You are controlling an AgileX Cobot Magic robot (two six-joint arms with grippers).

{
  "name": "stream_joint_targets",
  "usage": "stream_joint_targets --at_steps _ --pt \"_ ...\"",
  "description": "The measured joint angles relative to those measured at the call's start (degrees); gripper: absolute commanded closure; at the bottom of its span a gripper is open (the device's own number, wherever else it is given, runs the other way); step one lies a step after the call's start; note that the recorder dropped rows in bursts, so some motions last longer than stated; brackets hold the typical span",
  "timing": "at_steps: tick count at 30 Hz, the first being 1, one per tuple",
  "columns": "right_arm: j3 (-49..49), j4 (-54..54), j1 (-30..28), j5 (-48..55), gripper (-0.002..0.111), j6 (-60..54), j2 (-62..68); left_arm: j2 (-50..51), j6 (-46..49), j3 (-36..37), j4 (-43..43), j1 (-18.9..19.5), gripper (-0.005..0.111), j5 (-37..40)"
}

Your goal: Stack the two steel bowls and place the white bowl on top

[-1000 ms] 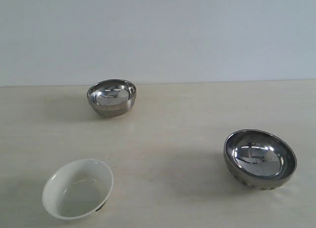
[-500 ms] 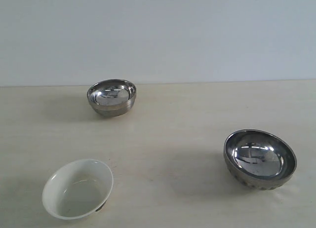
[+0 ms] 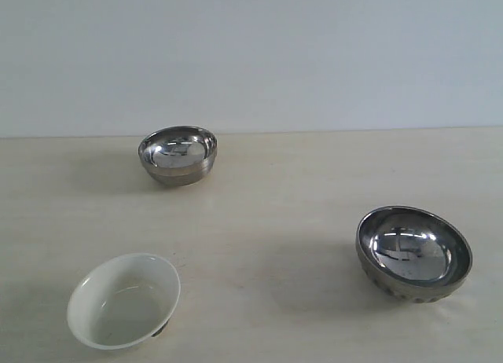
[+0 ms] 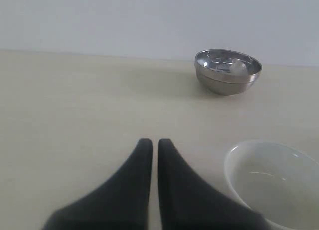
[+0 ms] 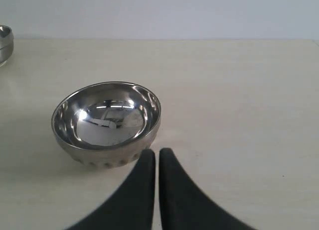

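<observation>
The plain banded steel bowl [image 3: 178, 154] [image 4: 227, 71] stands at the back left of the table. At the front right sits the dimpled steel bowl [image 3: 413, 253] [image 5: 106, 122]. The white bowl [image 3: 124, 300] [image 4: 278, 182] rests at the front left, tilted on its small dark foot. All three stand apart from one another. No arm shows in the exterior view. My left gripper [image 4: 155, 143] is shut and empty, beside the white bowl. My right gripper [image 5: 157, 153] is shut and empty, its tips high above the table, well short of the dimpled bowl.
The pale wooden table [image 3: 283, 198] runs back to a plain white wall [image 3: 251, 56]. A sliver of the plain steel bowl [image 5: 4, 43] shows at the edge of the right wrist view.
</observation>
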Motion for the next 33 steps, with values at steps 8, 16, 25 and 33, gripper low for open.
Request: stream_joint_targets --at_steps 8,16,25,33 --pt "0.00 -0.10 0.00 0.00 0.108 0.00 0.00 0.00 0.00 0.00 0.00 0.00 0.103 0.00" --pt "0.00 -0.10 0.00 0.00 0.108 0.00 0.00 0.00 -4.73 0.00 -6.69 0.00 0.103 0.00" --pt "0.00 -0.10 0.00 0.00 0.108 0.00 0.00 0.00 -11.18 0.00 -27.02 0.00 0.103 0.07" --pt "0.00 -0.10 0.00 0.00 0.108 0.00 0.00 0.00 -11.51 0.00 -28.03 0.00 0.103 -6.55"
